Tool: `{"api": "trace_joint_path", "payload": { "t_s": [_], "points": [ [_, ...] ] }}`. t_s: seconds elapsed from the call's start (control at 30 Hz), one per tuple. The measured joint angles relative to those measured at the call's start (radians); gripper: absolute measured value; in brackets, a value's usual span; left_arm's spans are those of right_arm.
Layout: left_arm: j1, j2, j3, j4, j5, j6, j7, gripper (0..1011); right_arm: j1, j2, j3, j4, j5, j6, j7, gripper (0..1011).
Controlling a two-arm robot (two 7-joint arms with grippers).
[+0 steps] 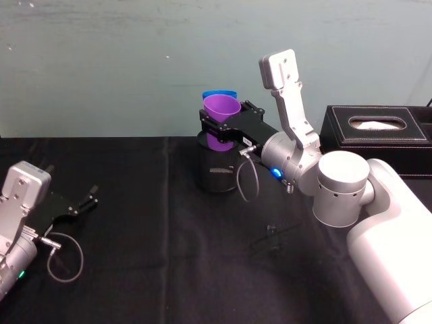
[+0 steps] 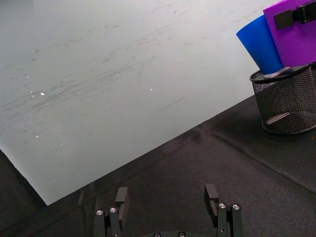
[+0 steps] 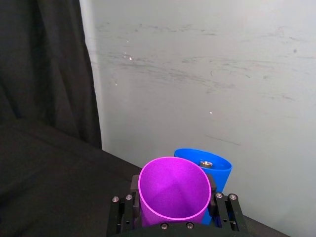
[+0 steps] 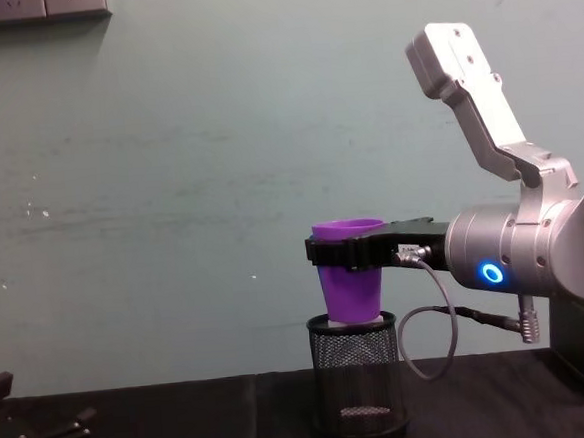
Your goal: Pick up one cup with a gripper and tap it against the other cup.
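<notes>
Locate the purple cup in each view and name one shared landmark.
Head view: purple cup upper centre, in the right gripper, before the blue cup.
Left wrist view: purple cup beside the blue cup, above the mesh pen holder.
Right wrist view: purple cup in the right gripper, blue cup behind.
Chest view: purple cup centre, over the mesh pen holder.
Landmark: the right gripper clamped around it.
Left gripper idles open, far left.

purple cup (image 4: pixel 352 287): smooth tapered tumbler, upright, clamped below its rim by right gripper (image 4: pixel 346 251) | blue cup (image 2: pixel 259 44): same shape, base on top of mesh holder (image 2: pixel 286 101), just behind the purple cup
</notes>
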Motion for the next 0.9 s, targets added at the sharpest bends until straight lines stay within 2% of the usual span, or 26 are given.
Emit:
{"api": "trace_joint_path", "payload": {
  "t_s": [0.9],
  "points": [
    [0.0,0.0,0.0,0.0,0.0,0.0,0.0,1000,-0.001,0.001,-0.001,-0.002,0.0,0.001,0.001,744]
  ]
}}
